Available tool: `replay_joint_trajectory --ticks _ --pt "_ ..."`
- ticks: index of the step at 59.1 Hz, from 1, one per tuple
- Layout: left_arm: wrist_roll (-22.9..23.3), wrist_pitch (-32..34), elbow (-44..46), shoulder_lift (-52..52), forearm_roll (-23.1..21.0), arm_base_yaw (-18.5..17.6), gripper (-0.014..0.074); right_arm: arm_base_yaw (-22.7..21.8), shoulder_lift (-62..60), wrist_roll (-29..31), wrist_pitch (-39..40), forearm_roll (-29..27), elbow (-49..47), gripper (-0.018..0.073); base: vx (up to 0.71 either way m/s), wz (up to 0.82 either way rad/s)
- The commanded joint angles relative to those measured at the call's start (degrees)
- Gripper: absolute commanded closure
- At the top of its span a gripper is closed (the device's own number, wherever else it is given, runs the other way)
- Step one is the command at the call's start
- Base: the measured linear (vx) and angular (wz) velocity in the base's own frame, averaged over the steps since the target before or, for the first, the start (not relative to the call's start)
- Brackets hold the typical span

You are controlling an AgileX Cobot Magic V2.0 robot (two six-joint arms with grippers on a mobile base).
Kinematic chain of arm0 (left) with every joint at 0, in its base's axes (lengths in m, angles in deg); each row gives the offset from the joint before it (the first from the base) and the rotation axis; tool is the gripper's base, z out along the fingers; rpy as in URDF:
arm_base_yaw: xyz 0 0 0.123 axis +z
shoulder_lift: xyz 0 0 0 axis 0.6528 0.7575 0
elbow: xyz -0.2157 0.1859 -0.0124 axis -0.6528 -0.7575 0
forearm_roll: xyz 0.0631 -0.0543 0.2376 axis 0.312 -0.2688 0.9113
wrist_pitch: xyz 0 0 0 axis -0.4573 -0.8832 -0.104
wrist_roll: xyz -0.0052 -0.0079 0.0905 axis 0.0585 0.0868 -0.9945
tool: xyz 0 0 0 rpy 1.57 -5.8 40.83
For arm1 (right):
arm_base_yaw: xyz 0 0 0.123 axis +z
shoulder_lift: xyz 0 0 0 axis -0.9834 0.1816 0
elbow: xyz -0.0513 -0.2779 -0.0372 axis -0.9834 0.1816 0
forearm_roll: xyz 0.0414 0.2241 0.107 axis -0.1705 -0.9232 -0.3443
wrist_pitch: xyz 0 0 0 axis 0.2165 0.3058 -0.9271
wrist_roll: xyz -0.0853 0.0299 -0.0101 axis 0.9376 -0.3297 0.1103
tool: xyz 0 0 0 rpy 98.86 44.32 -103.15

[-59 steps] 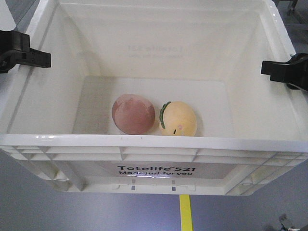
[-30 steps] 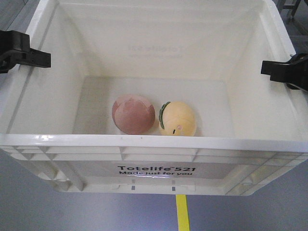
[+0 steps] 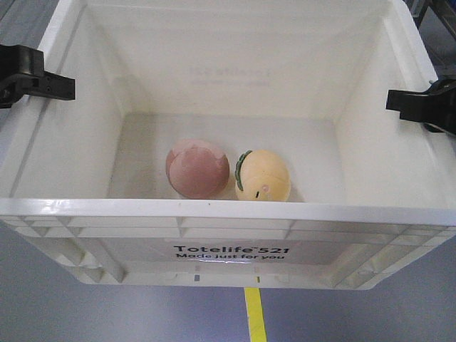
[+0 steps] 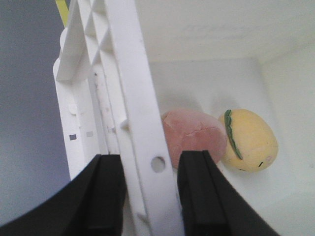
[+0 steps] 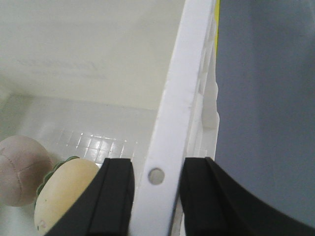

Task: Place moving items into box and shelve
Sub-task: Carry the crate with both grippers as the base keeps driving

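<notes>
The white box (image 3: 228,210), printed "Totelife 521", hangs above the floor, held by both side rims. My left gripper (image 3: 63,87) is shut on the left rim (image 4: 133,98), one finger outside and one inside (image 4: 150,169). On the opposite side, my right gripper (image 3: 399,100) is shut on the right rim (image 5: 184,88), which it straddles (image 5: 156,172). Two moving items lie side by side on the box's bottom near the front wall: a pink-brown ball (image 3: 197,168) (image 4: 194,135) (image 5: 19,169) and a pale yellow egg with a green edge (image 3: 263,175) (image 4: 251,140) (image 5: 64,191). The shelve is out of view.
Grey-blue floor lies beneath the box, with a yellow stripe (image 3: 253,317) running towards me under its front wall. A bit of grey metal framework (image 3: 436,16) shows at the top right corner, too little to identify.
The yellow floor stripe has slid left under the box, so the box and I have shifted over the floor. Both grips and the two toys hold their places.
</notes>
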Motion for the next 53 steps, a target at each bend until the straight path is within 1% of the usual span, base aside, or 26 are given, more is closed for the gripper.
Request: replay_joint_trajectory --ticks 1,26,39,53 --pt "-1.74 6.12 2.80 -1.95 -6.40 -0.31 0.0603 0.05 -1.32 0.02 8.01 -3.30 -2.77 0.0565 0.42 -0.19" --pt "-1.74 6.12 2.80 -1.95 -6.40 -0.31 0.0603 0.05 -1.32 0.02 8.01 -3.30 -2.77 0.0565 0.39 -0.32" --pt "-1.74 6.12 2.80 -1.95 -6.40 -0.31 0.0603 0.05 -1.32 0.02 8.01 -3.30 -2.77 0.0565 0.35 -0.51" --pt "-1.74 6.12 2.80 -1.95 -6.40 -0.31 0.0603 0.05 -1.32 0.02 8.01 -3.30 -2.77 0.0565 0.33 -0.65"
